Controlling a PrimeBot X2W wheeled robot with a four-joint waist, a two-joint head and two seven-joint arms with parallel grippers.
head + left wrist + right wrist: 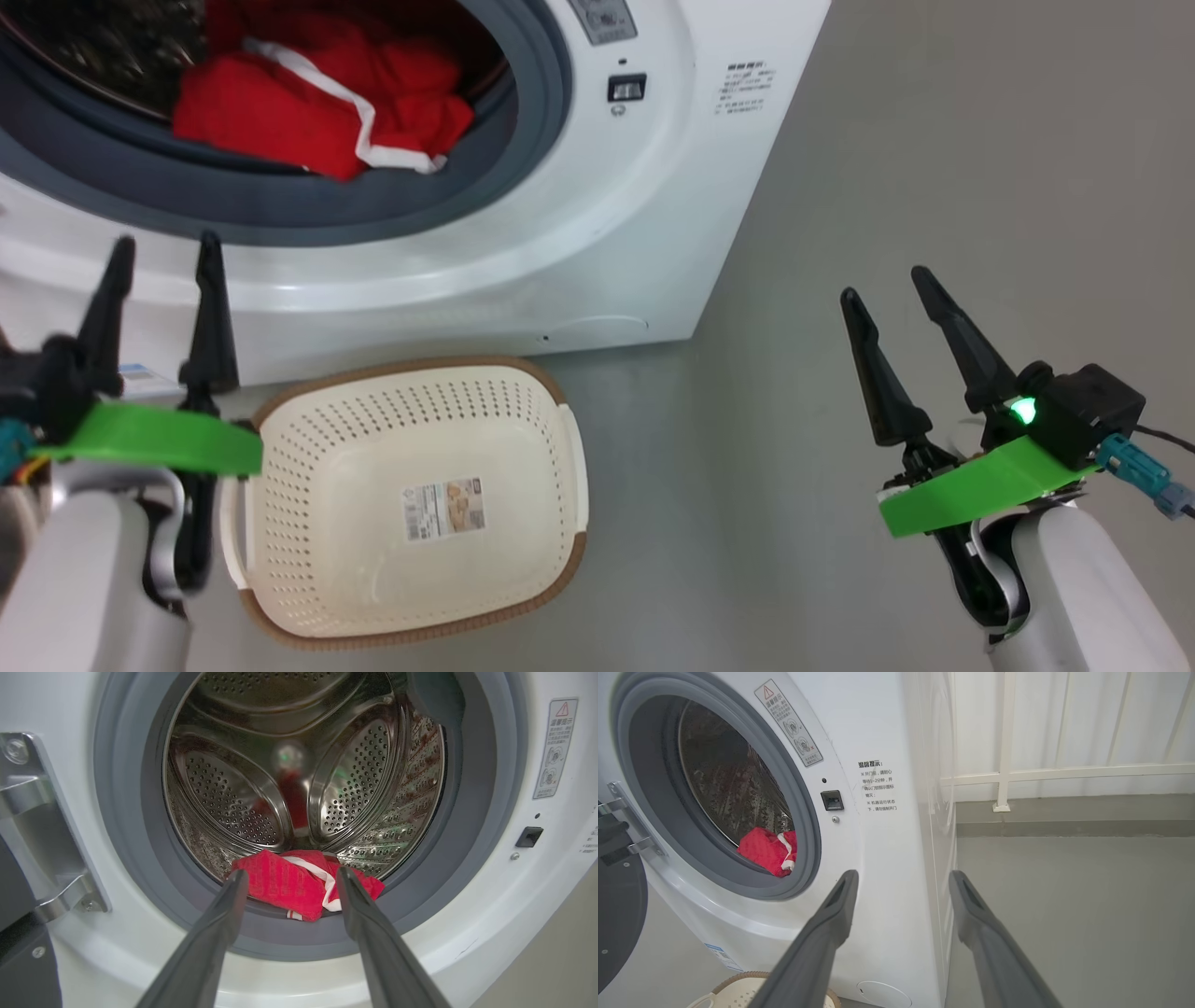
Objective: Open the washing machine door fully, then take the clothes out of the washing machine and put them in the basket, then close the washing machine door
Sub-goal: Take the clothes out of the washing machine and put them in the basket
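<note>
Red clothes lie at front lip of drum, inside washing machine. Left gripper nearer: clothes straight ahead, heap stretched sideways across its path. It is spread apart, holding nothing. Right gripper off by machine corner, spread apart too, empty. Basket on floor below. Left wrist view looks deep into drum; right wrist view catches black door swung open.

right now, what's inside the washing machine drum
The clothes, red with white trim, lie bunched at the front bottom of the drum, spilling onto the grey rubber ring. The steel wall above them is bare. Whatever lies under the bundle is covered.
</note>
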